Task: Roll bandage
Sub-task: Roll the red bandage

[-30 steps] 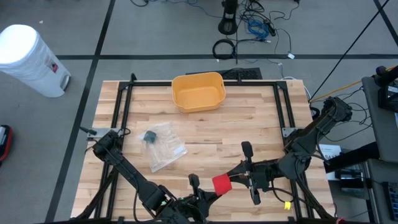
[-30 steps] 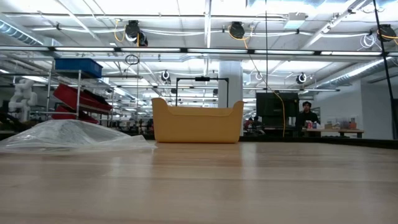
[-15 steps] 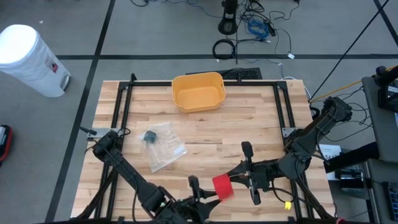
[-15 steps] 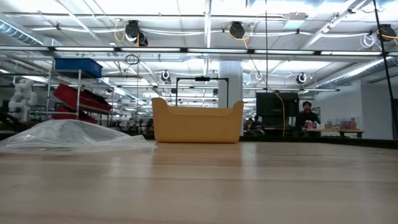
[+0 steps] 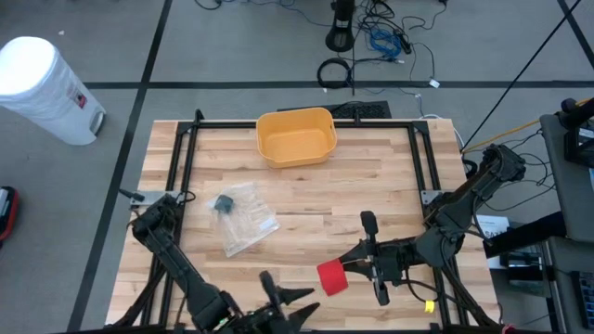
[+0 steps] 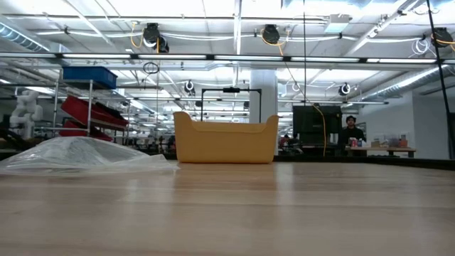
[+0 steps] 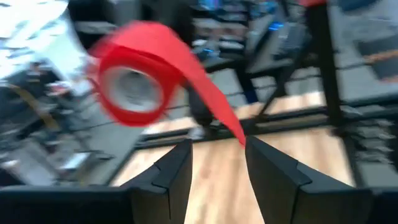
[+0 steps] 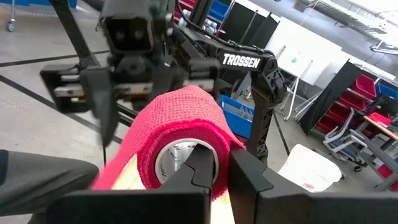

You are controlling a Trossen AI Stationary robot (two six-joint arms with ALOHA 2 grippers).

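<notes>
A red bandage roll hangs above the table's near middle, and my right gripper is shut on it from the right. In the right wrist view the roll shows its pale hollow core. A loose tail runs off the roll in the left wrist view. My left gripper stands open to the roll's left, near the front edge. The tail's free end shows just past one fingertip of the left gripper. My right gripper holds the roll by its wall, with one finger in the hollow core and the other outside. The fingers come level from the table's right side. The roll is lifted clear of the table, its core pointing along the fingers. My left gripper: whether a fingertip still touches the tail's end, I cannot tell.
A yellow bin stands at the far middle of the table and shows in the low view. A clear plastic bag with a dark item lies left of centre. A white can stands on the floor.
My left gripper has opened and drawn back from the roll toward the table's left and near edge, rising a little. The roll has stayed in my right gripper.
</notes>
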